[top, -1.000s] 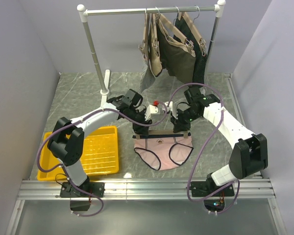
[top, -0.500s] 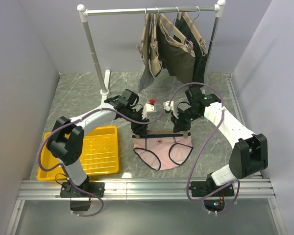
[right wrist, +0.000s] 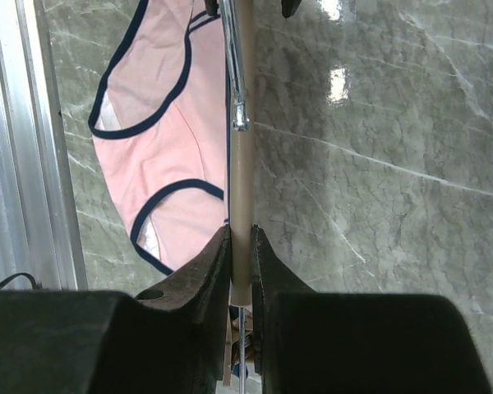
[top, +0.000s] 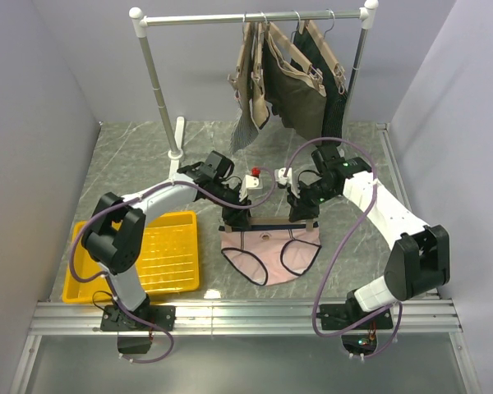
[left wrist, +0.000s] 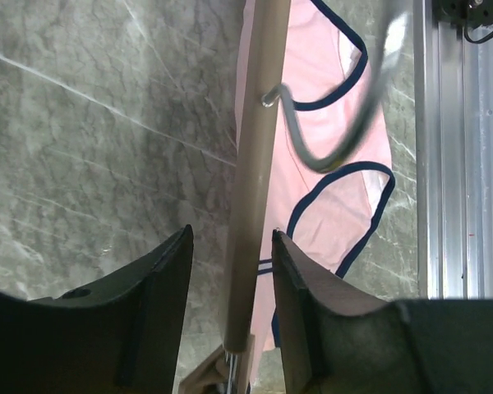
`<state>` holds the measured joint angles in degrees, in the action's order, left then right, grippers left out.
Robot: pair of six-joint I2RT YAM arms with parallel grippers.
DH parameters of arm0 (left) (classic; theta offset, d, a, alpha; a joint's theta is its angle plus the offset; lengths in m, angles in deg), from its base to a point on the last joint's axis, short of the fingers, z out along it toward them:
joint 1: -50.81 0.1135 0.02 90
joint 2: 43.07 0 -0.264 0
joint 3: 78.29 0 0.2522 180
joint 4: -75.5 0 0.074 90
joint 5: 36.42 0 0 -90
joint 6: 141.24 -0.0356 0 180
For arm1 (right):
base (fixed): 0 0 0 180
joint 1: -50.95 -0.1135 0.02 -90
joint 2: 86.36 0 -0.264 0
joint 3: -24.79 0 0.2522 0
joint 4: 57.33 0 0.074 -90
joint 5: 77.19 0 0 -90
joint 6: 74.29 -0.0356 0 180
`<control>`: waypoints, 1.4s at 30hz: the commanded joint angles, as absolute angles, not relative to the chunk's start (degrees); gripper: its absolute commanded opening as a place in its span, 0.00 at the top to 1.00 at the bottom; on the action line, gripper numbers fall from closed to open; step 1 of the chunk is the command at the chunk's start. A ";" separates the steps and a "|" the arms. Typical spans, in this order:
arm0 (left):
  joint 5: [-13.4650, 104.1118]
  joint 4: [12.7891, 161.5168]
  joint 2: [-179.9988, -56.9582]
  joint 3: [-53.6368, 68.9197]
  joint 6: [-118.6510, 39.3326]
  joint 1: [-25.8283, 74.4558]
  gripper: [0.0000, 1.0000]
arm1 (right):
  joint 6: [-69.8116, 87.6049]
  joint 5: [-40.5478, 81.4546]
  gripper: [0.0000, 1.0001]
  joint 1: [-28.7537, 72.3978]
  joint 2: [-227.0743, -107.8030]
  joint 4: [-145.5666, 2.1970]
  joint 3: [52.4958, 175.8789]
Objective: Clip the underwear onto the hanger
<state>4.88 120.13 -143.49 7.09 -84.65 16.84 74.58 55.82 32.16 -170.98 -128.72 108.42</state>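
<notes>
The pink underwear (top: 269, 254) with navy edging lies spread on the marble floor, its waistband along the tan hanger (top: 271, 223). My right gripper (top: 304, 215) is shut on the hanger's right end; in the right wrist view the gripper (right wrist: 241, 246) pinches the bar (right wrist: 241, 176), with the underwear (right wrist: 168, 176) to its left. My left gripper (top: 237, 217) is at the hanger's left end. In the left wrist view it (left wrist: 230, 250) is open and straddles the bar (left wrist: 252, 189) without gripping it. The silver hook (left wrist: 337, 144) lies over the underwear (left wrist: 329, 197). A clip (left wrist: 222, 376) shows below the bar's end.
A clothes rack (top: 158, 82) stands at the back with several dark olive and black garments (top: 296, 78) on tan hangers. A yellow tray (top: 160, 254) sits at the front left. A small white object with a red top (top: 255, 176) is between the arms. An aluminium rail (top: 246, 316) edges the front.
My left gripper has barely moved at the hanger's left end and straddles the bar. The underwear has shifted slightly left. The right gripper holds as before.
</notes>
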 commanded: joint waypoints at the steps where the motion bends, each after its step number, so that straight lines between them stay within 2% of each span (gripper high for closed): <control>1: 1.82 119.84 -144.50 7.54 -85.78 16.89 0.53 | 74.86 58.51 1.00 32.84 -168.10 -128.31 111.24; 5: 1.82 121.25 -143.88 6.75 -86.57 17.33 0.56 | 74.77 58.87 1.00 33.11 -167.57 -128.22 111.33; 8: 1.64 121.43 -142.74 6.23 -86.13 17.50 0.64 | 75.04 59.13 1.00 33.20 -167.66 -128.31 111.50; 9: 1.55 121.51 -142.39 6.22 -85.96 17.50 0.74 | 75.04 59.48 1.00 33.28 -167.66 -128.39 111.68; 11: 1.29 121.69 -141.16 6.40 -84.82 17.68 0.82 | 74.34 59.75 1.00 33.28 -167.57 -128.04 112.12; 12: 1.20 121.95 -140.20 6.57 -84.38 17.77 0.92 | 73.90 59.75 1.00 33.28 -167.57 -127.78 112.29; 14: 1.11 123.88 -139.06 7.01 -83.50 18.20 0.98 | 71.97 59.31 0.98 33.28 -167.48 -126.73 112.90; 15: 1.03 124.58 -137.48 6.93 -83.41 18.55 1.00 | 71.27 58.78 0.86 33.28 -167.31 -126.29 113.00; 18: 2.25 127.48 -133.36 5.44 -82.97 19.79 1.00 | 67.58 58.34 0.66 33.46 -165.03 -122.78 112.21; 19: 3.47 128.88 -132.21 4.30 -82.88 20.31 1.00 | 65.48 58.43 0.46 33.46 -163.54 -120.25 111.51; 20: 3.92 129.77 -131.06 3.77 -83.05 20.58 1.00 | 64.07 58.43 0.35 33.37 -162.74 -118.92 111.24; 23: 6.37 132.14 -126.84 1.83 -82.53 21.54 1.00 | 57.74 58.43 0.25 33.72 -160.89 -114.08 111.68; 24: 7.08 132.67 -125.44 1.66 -82.53 21.72 1.00 | 55.81 58.34 0.14 33.90 -160.63 -112.85 112.03; 29: 10.78 136.01 -125.33 5.85 -78.84 26.46 1.00 | 42.01 59.30 0.09 37.14 -159.31 -105.46 115.80; 33: 2.65 142.95 -126.40 11.84 -81.20 36.63 1.00 | 36.99 59.75 0.08 39.96 -159.05 -104.05 117.92; 36: 0.76 141.38 -119.84 11.33 -82.26 39.38 1.00 | 36.54 59.04 0.08 41.98 -157.99 -103.35 116.87; 42: 5.77 136.54 -109.36 11.05 -75.07 40.70 1.00 | 34.35 60.54 0.08 44.62 -156.32 -102.47 115.37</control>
